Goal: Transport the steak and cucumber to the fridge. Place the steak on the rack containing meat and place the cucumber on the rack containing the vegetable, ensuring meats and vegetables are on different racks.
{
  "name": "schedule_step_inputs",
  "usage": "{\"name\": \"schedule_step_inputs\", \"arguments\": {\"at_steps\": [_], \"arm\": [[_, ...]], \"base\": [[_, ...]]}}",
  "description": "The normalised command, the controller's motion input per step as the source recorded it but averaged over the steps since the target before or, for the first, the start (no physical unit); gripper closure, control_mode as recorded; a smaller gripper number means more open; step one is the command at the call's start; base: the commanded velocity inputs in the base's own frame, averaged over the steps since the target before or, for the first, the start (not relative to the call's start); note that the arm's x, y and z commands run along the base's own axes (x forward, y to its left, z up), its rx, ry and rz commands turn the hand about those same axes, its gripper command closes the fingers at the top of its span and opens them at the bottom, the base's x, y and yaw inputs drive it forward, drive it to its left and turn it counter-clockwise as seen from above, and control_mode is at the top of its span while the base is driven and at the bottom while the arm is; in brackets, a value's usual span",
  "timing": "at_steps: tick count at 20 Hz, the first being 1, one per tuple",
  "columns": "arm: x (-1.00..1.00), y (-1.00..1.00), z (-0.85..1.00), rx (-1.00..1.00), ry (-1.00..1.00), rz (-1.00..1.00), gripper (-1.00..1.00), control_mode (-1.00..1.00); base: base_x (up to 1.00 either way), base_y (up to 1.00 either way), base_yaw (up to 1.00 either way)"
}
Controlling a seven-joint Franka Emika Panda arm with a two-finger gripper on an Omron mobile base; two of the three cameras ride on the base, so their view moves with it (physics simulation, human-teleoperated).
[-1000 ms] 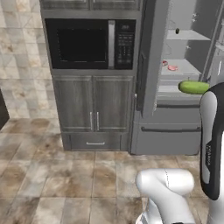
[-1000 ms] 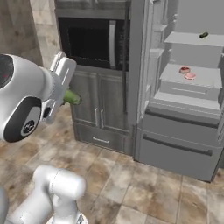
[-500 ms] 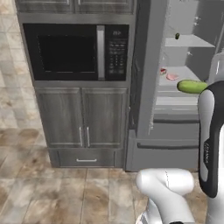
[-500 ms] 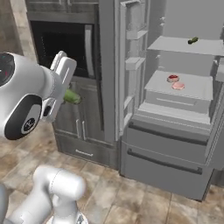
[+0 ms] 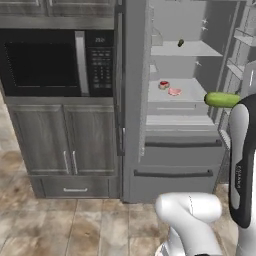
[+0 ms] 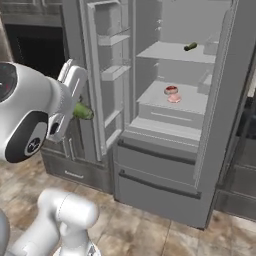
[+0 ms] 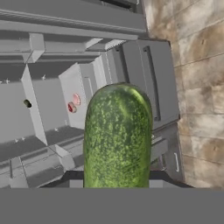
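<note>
The green cucumber (image 5: 221, 99) hangs in the air in front of the open fridge (image 5: 134, 115), at about middle-shelf height. My gripper (image 6: 75, 107) is shut on its near end, and the cucumber (image 6: 83, 111) sticks out toward the fridge's left door. In the hand view the cucumber (image 7: 117, 135) rises from the bottom edge between the fingertips. The pink steak (image 5: 175, 92) lies on the middle rack beside a small red piece of meat (image 5: 163, 85). From the right base camera the steak (image 6: 174, 98) shows on that same rack. A small dark green vegetable (image 5: 180, 43) lies on the rack above.
Both fridge doors stand open: the left one (image 6: 105, 75) with its bins close to my hand, the right one (image 6: 220, 100) at the far side. Drawer fronts (image 6: 160, 165) sit below the racks. A black microwave (image 5: 50, 62) and grey cabinets (image 5: 65, 150) are left of the fridge.
The whole picture has shifted: the base has driven toward the fridge, which is now larger and more central. The cucumber stays held in the same pose.
</note>
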Motion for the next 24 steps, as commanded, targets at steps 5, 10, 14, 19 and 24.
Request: {"name": "schedule_step_inputs", "arguments": {"at_steps": [5, 10, 14, 19, 24], "arm": [[0.0, 0.0, 0.0, 0.0, 0.0, 0.0, 1.0, 1.0], [0.0, 0.0, 0.0, 0.0, 0.0, 0.0, 1.0, 1.0], [0.0, 0.0, 0.0, 0.0, 0.0, 0.0, 1.0, 1.0], [0.0, 0.0, 0.0, 0.0, 0.0, 0.0, 1.0, 1.0], [0.0, 0.0, 0.0, 0.0, 0.0, 0.0, 1.0, 1.0]], "base": [[0.5, -0.6, 0.0], [0.94, -0.08, -0.03], [1.0, 0.0, -0.05], [1.0, -0.09, -0.03], [1.0, 0.07, -0.1]]}}
